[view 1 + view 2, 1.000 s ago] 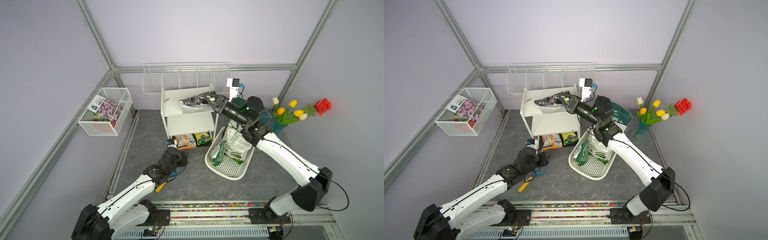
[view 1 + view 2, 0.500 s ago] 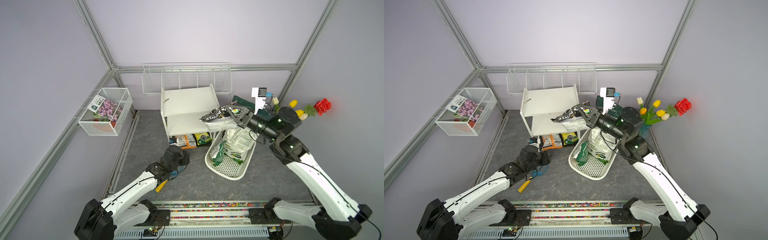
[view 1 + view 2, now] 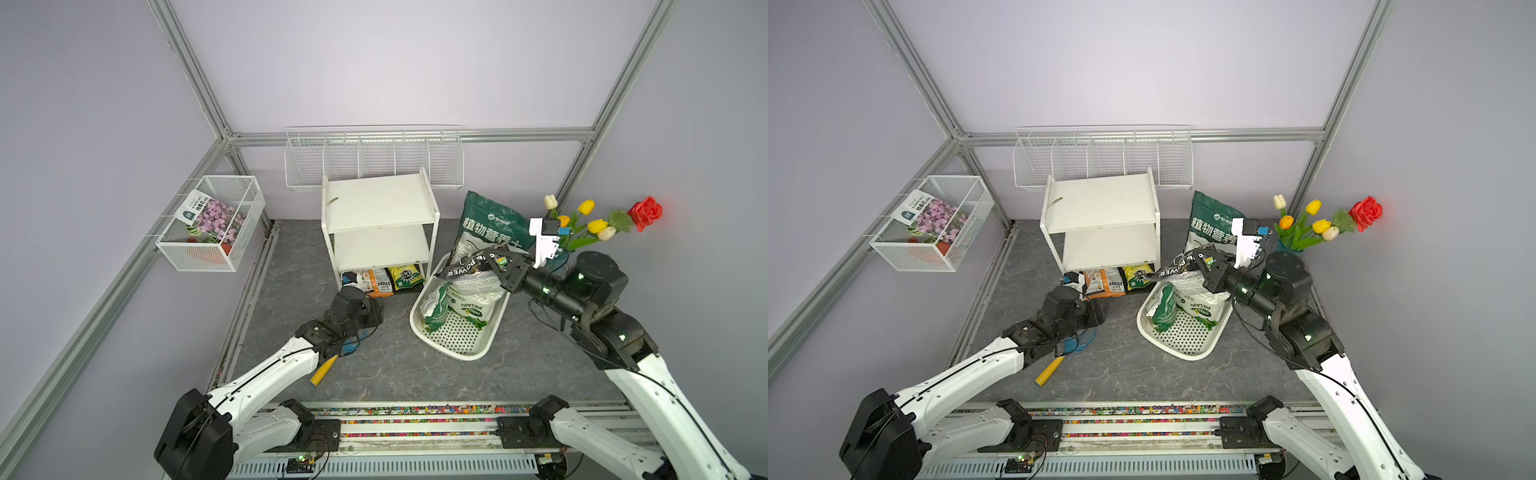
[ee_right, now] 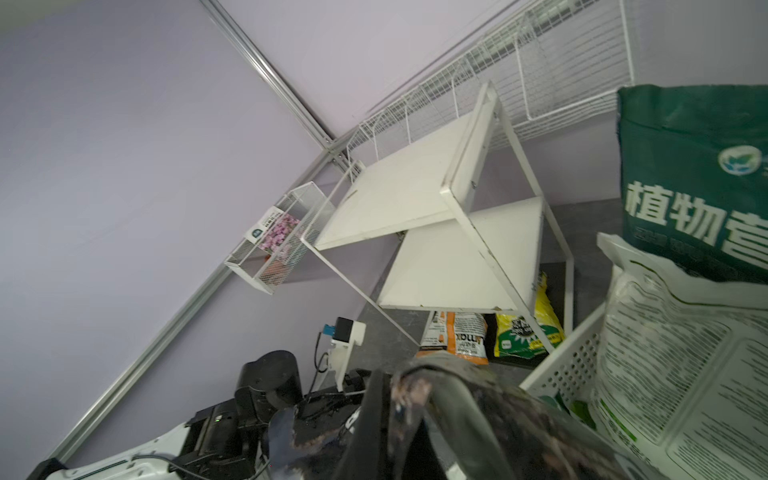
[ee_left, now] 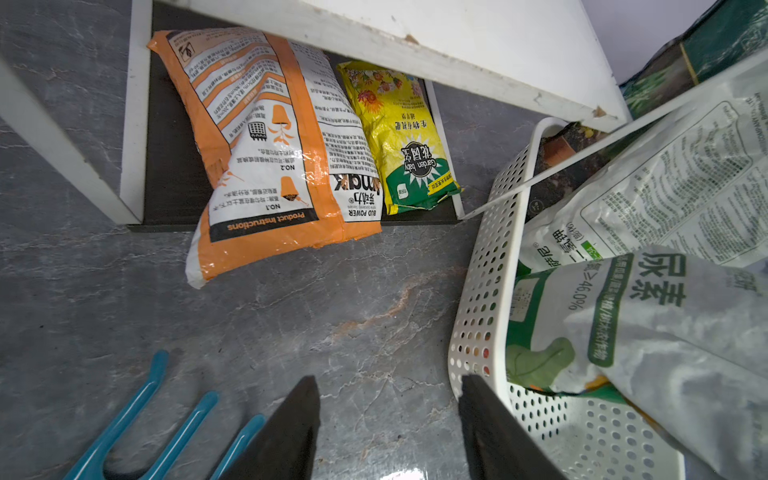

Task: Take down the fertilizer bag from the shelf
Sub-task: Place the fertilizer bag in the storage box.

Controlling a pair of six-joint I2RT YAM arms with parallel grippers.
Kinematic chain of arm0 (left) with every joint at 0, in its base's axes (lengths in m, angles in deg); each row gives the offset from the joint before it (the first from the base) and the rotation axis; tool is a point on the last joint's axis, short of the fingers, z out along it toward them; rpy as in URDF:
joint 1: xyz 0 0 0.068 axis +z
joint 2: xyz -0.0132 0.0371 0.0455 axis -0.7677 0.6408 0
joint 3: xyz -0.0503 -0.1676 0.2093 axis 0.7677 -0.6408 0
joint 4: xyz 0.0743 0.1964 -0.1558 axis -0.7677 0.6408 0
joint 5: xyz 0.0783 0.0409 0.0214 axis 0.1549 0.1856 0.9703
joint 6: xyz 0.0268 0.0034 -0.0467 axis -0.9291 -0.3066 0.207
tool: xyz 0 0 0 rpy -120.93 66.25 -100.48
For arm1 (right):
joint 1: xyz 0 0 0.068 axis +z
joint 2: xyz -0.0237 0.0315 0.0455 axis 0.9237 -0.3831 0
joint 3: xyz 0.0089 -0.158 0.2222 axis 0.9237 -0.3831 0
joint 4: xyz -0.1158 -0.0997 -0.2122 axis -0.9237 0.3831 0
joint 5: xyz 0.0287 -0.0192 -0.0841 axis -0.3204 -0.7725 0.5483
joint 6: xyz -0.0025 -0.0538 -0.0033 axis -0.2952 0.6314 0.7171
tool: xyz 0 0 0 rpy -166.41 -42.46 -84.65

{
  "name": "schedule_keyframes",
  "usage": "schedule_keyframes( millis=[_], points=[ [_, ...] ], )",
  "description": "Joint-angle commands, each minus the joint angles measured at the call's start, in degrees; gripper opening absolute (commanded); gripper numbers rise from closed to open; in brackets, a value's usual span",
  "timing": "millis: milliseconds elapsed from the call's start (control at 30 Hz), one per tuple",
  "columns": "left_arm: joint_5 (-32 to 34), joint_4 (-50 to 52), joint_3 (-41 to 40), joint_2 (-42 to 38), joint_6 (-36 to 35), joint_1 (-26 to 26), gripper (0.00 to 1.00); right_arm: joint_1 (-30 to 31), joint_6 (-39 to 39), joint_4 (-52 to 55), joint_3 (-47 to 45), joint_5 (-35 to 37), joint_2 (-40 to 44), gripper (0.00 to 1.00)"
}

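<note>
Top view: right fingers clamp one fertilizer bag; left wrist: left fingers apart.

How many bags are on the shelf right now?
2. Both lie on the bottom tier of the shelf: the orange bag and, beside it, the yellow bag. Top and middle boards hold none. The tier's back is hidden; more could be there.

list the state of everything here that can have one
fertilizer bag, off the shelf, held in the air near the white basket
right fingers, shut on the fertilizer bag
left fingers, open, holding nothing
shelf, upright, top two boards bare, orange bag and yellow bag at the bottom
white basket, on the floor, holding white-green bags
green bag, upright at the back in the white basket
rake, lying on the floor
</note>
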Motion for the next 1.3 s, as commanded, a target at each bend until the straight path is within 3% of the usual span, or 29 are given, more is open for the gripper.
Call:
schedule_keyframes(
  millis=[0,133,533,767,933,1133,1267],
  points=[
    [-1.0,-0.7,1.9,0.6,0.7,0.3,0.58,-0.3,2.9,-5.4,-0.4,3.0,3.0,0.0],
    [-0.9,-0.7,2.1,0.6,0.6,0.3,0.58,-0.5,2.9,-3.0,-4.9,3.9,4.0,0.0],
    [-0.6,-0.2,1.9,0.4,0.9,0.3,0.58,-0.8,-1.2,-4.7,-15.9,-4.8,3.4,0.0],
    [-0.9,0.0,2.0,0.8,1.5,0.3,0.58,-1.1,-4.4,-13.4,-19.9,-14.9,-4.9,0.0],
    [-0.9,0.5,2.1,0.5,1.2,0.3,0.58,-1.7,-5.3,-14.7,-17.6,-19.7,-13.9,0.0],
    [-0.2,0.8,1.5,-0.3,1.2,0.3,0.58,-2.7,-2.4,-13.7,-16.6,-17.4,-20.0,0.0],
    [0.0,0.8,1.5,-0.4,1.1,0.3,0.58,-3.1,1.6,-5.5,-13.8,-11.8,-23.7,0.0]
  ],
)
